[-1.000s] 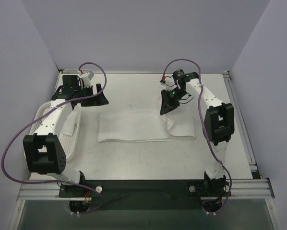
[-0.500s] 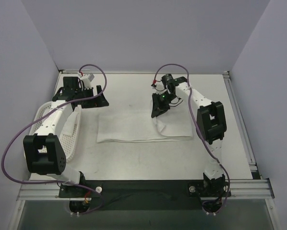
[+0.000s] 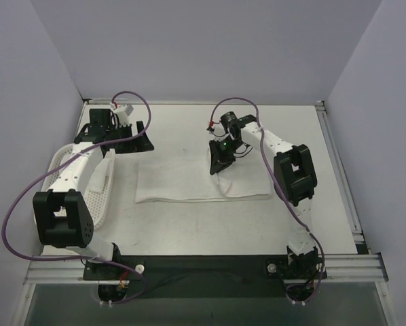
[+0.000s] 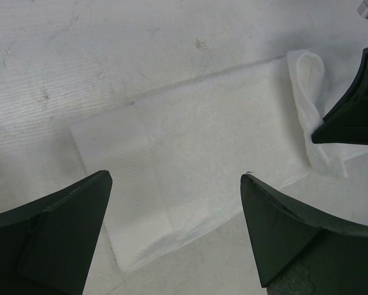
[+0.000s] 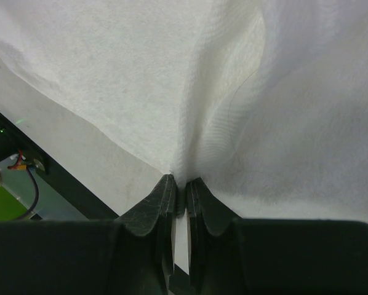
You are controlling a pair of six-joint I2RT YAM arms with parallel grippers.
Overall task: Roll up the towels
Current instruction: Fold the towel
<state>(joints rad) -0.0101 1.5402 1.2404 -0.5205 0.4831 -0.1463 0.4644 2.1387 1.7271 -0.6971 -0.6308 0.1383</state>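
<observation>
White perforated plastic basket [image 3: 53, 171] sits outboard of the left arm, clear of the work.

Left gripper [image 4: 175, 184]: jaws wide apart, holding nothing, hovering well above the far-left corner of the white rectangular cloth towel [image 3: 179, 182]. From this pincer the towel runs away toward the other arm.

The towel lies flat on the white tabletop [image 3: 189, 231], long axis side to side between the two pincers. Cloth near its middle is raised into a small loop.

Right gripper [image 5: 180, 183]: jaws together, clamped on a thin pinch of that raised cloth; cloth drapes off both sides of the fingertips.

Key relation: flat cloth lies on both sides of the right pincer, along the long axis. My read is that the roll should travel toward the left arm. The right arm has the raised cloth; the left is nearer the left end and could pin it.

The surface is flat and bare ahead of the roll, with plenty of room. Main risk: the thin pinch slips or the loop collapses.
</observation>
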